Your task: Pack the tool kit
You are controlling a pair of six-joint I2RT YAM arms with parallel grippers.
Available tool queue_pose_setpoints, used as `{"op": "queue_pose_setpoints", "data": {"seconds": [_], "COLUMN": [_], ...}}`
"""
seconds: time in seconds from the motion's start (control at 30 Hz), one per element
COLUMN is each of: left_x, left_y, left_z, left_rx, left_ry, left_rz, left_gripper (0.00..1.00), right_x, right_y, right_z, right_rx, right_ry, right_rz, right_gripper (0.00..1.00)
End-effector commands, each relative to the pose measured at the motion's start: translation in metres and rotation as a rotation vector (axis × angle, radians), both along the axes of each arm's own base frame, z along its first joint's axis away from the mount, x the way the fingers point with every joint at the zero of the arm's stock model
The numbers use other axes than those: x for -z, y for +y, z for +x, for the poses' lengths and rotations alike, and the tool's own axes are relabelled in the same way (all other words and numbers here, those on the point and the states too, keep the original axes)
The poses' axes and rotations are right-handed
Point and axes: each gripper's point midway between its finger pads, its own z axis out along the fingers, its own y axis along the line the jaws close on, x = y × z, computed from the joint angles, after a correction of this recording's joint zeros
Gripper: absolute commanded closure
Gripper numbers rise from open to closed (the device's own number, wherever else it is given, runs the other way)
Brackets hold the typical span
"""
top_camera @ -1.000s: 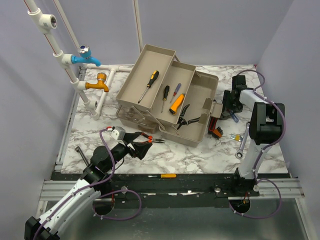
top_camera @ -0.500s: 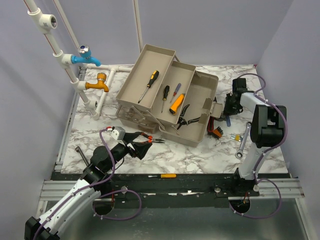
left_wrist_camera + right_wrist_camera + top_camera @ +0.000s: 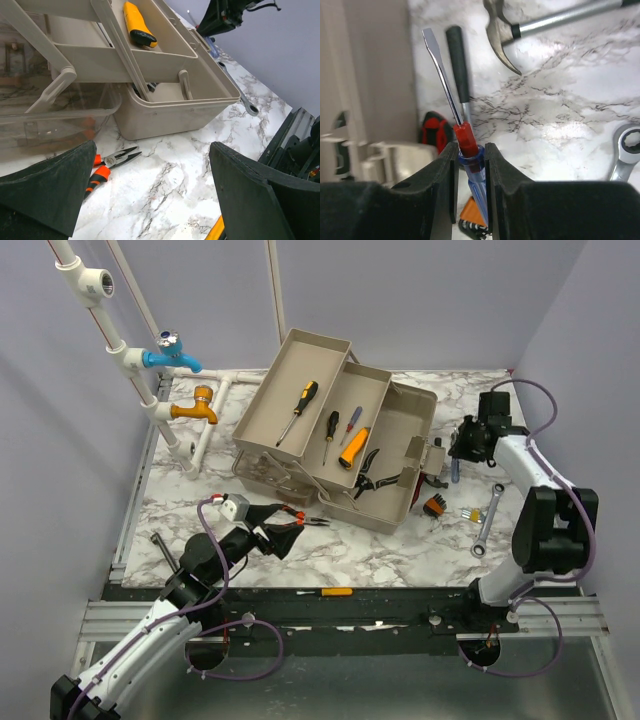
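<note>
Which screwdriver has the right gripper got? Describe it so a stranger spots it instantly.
Find the open beige toolbox; just off its right end the right gripper pinches a screwdriver. It has a clear blue handle, red collar and flat blade, unlike the black-handled tool lying beside it on the marble.

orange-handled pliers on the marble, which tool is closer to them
Left. The left tool is open right beside the pliers, in front of the toolbox; the right tool is past the toolbox's right end, holding a blue screwdriver.
</note>
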Motion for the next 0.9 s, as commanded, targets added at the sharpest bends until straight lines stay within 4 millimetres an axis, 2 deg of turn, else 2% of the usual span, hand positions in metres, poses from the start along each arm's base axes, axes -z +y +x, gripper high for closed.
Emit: {"op": "queue_pose_setpoints", "data": {"seconds": [0.0, 0.1, 0.17, 0.23, 0.4, 0.57, 0.67, 0.87], "left_x": [-0.004, -0.005, -0.006, -0.008, -0.012, -0.013, -0.013, -0.013], "left_y": [0.001, -0.001, -0.003, -0.005, -0.009, -0.006, -0.006, -0.004], "left_z": [0.0, -0.002, -0.003, -0.004, -0.009, -0.008, -0.008, -0.006], "left_rx": [0.001, 0.014, 0.027, 0.046, 0.082, 0.068, 0.065, 0.051], "left_ry": [-0.039, -0.047, -0.055, -0.065, -0.082, -0.096, -0.096, -0.096], "left_rz": [-0.008, -0.009, -0.01, -0.009, -0.001, -0.002, 0.002, 0.002], "left_gripper": [0.01, 0.01, 0.01, 0.01, 0.01, 0.01, 0.01, 0.01], "right_x": [-0.046, -0.07, -0.088, -0.106, -0.149, -0.178, -0.195, -0.224], "right_y": [0.002, 0.002, 0.014, 0.029, 0.081, 0.178, 0.226, 0.305], "right_z": [0.007, 0.005, 0.007, 0.009, 0.013, 0.016, 0.017, 0.023], "right_rx": [0.039, 0.057, 0.033, 0.013, -0.099, -0.257, -0.292, -0.272], "right_ry": [-0.143, -0.19, -0.236, -0.282, -0.391, -0.442, -0.479, -0.535], "right_rz": [0.03, 0.039, 0.105, 0.194, 0.397, 0.464, 0.557, 0.68], "right_gripper": [0.99, 0.99, 0.99, 0.99, 0.99, 0.99, 0.99, 0.99]}}
